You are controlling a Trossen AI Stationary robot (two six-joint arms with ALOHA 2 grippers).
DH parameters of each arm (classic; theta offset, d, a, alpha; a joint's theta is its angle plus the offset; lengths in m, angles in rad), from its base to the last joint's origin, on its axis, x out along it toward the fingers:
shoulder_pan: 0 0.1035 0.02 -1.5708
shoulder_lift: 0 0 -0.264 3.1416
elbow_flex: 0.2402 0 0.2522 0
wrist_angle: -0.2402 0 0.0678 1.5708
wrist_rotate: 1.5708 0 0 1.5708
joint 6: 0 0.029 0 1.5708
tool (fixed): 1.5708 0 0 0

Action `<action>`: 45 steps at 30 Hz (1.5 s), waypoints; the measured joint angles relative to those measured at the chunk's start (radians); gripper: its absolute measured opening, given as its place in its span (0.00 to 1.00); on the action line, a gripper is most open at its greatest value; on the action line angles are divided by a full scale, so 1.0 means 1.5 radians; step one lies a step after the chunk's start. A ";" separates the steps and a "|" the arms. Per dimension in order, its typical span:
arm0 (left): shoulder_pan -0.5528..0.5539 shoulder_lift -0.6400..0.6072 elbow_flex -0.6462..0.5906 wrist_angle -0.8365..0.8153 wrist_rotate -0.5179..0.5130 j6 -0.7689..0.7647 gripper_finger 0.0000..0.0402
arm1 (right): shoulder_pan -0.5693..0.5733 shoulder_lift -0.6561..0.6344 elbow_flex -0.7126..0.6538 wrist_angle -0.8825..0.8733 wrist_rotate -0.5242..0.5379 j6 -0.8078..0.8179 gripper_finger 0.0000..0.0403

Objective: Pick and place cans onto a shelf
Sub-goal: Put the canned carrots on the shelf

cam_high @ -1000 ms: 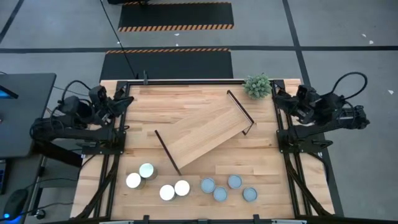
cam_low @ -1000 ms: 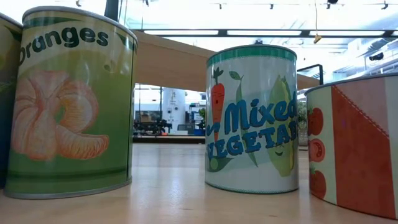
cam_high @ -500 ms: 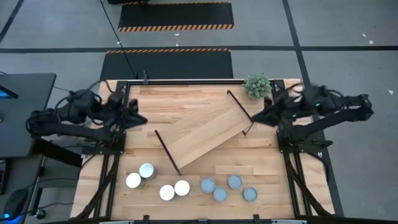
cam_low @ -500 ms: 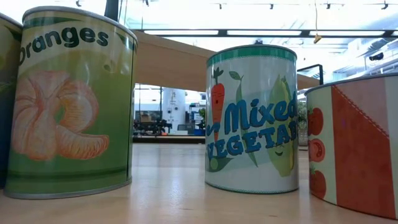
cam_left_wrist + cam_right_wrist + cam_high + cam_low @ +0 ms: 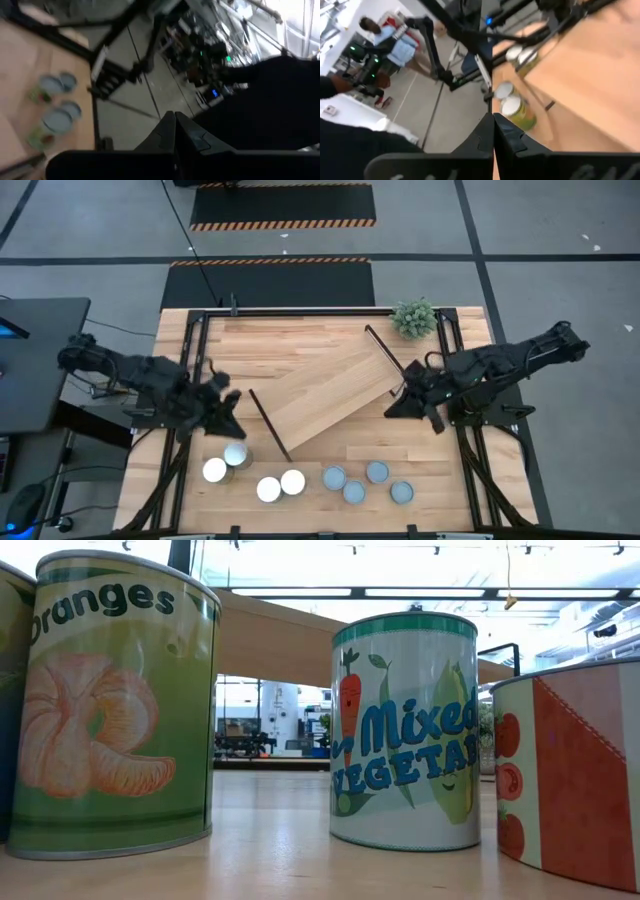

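**Supervisor:** Report both end effectors.

**Operator:** I read the left gripper point(image 5: 228, 420) over the left part of the tabletop point(image 5: 300, 345), just beside the lower black end bar point(image 5: 269, 424) of the shelf point(image 5: 330, 397) and near the white-topped cans point(image 5: 238, 454). In the left wrist view its fingers point(image 5: 172, 131) are pressed together, with nothing between them. The right gripper point(image 5: 392, 410) is at the shelf's opposite end, near the upper black end bar point(image 5: 387, 358). In the right wrist view its fingers point(image 5: 492, 131) are likewise clenched on nothing.

**Supervisor:** Location of the task items?

**Operator:** I see the shelf standing diagonally across the middle of the tabletop. All eight cans stand along the near edge: four white-topped cans on the left, four blue-grey-topped cans point(image 5: 353, 491) on the right. No can is on the shelf.

**Supervisor:** Anything from the low camera?

**Operator:** I can read an "Oranges" can point(image 5: 110, 700), a "Mixed Vegetables" can point(image 5: 405, 730) and a tomato-pattern can point(image 5: 570, 775), all upright on the wood.

**Supervisor:** Other items?

**Operator:** A small green plant point(image 5: 414, 318) sits at the far right corner. The right wrist view shows a person point(image 5: 390, 42) in the room beyond the table.
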 joint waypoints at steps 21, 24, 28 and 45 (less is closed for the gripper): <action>-0.230 0.164 0.049 -0.005 -0.092 -0.212 0.01 | 0.063 0.156 0.088 -0.086 -0.018 -0.004 0.01; -0.248 0.198 0.087 -0.023 -0.095 -0.212 0.01 | 0.063 0.181 0.118 -0.118 -0.022 -0.051 0.01; -0.292 0.242 0.120 -0.045 -0.090 -0.230 0.01 | 0.063 0.195 0.122 -0.145 -0.051 -0.102 0.02; -0.460 0.383 0.119 -0.145 -0.029 -0.581 0.39 | 0.037 0.218 0.122 -0.233 -0.107 -0.214 0.08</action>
